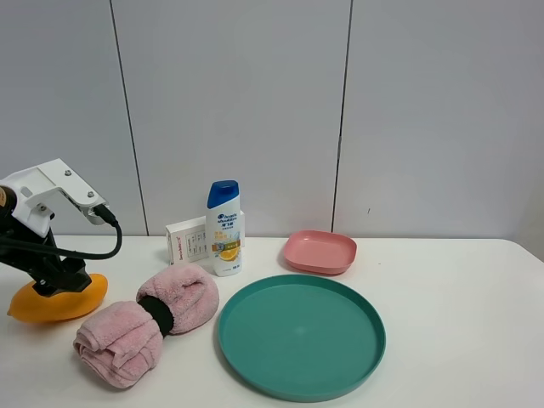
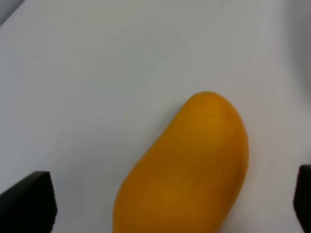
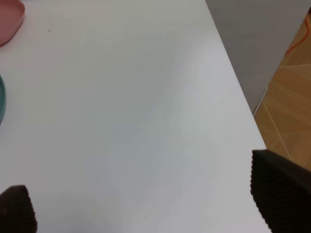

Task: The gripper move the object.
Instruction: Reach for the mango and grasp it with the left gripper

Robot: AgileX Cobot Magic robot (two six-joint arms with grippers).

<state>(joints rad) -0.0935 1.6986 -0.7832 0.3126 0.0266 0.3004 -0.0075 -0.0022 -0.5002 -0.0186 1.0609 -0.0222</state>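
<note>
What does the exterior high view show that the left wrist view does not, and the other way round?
Only the exterior high view shows the rolled pink towel, the shampoo bottle, the small box, the pink plate, the teal tray and the arm's white bracket. Only the left wrist view shows that the left hand is open, its black fingertips apart from the mango on either side. Both show the mango lying on the white table.
</note>
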